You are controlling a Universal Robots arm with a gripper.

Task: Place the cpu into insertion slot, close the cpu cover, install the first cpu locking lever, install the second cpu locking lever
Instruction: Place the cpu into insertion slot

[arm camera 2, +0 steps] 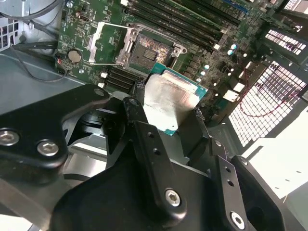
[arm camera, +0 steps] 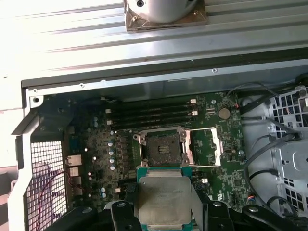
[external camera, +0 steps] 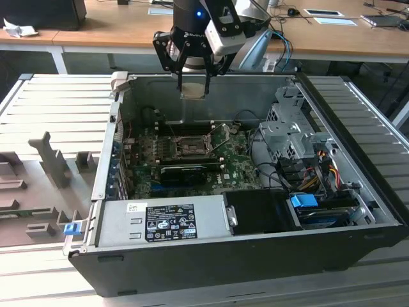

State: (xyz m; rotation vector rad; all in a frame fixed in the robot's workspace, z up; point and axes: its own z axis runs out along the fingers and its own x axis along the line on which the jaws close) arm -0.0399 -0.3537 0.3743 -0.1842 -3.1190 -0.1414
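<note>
Hand clamped on flat silver-topped cpu, above square black insertion slot, cpu cover open

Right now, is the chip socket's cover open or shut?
Open. The cover is swung aside beside the socket, whose dark centre lies bare; the gripper holds the chip.

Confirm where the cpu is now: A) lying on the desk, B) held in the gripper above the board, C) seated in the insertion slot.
B: the gripper is shut on the cpu, up off the board; the insertion slot sits empty with the cpu cover open.
</note>
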